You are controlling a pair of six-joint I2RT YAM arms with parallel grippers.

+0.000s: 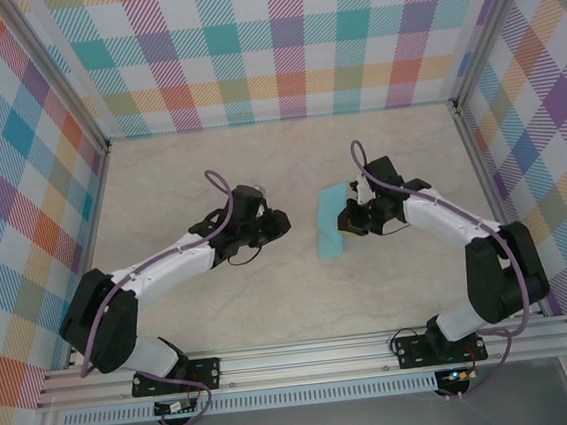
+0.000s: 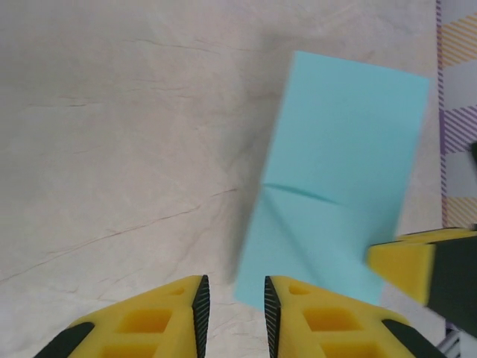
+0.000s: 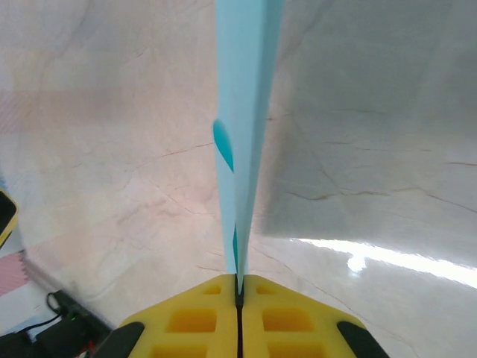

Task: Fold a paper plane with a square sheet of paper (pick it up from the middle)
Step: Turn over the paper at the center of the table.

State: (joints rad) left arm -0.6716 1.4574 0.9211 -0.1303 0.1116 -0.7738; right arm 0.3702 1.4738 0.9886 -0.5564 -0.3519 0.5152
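Over the table [image 1: 173, 314], your right gripper [image 3: 238, 287] is clenched on one edge of the paper [image 3: 242, 112], holding it on edge. Your left gripper [image 2: 232, 306] stands slightly parted just beside it, grasping nothing. Expect the paper to be feather-light, floppy and easily crumpled, so pinch it gently near the middle crease.

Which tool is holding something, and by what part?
The right tool is shut on the folded sheet of paper, pinching one long edge; the left tool holds nothing.
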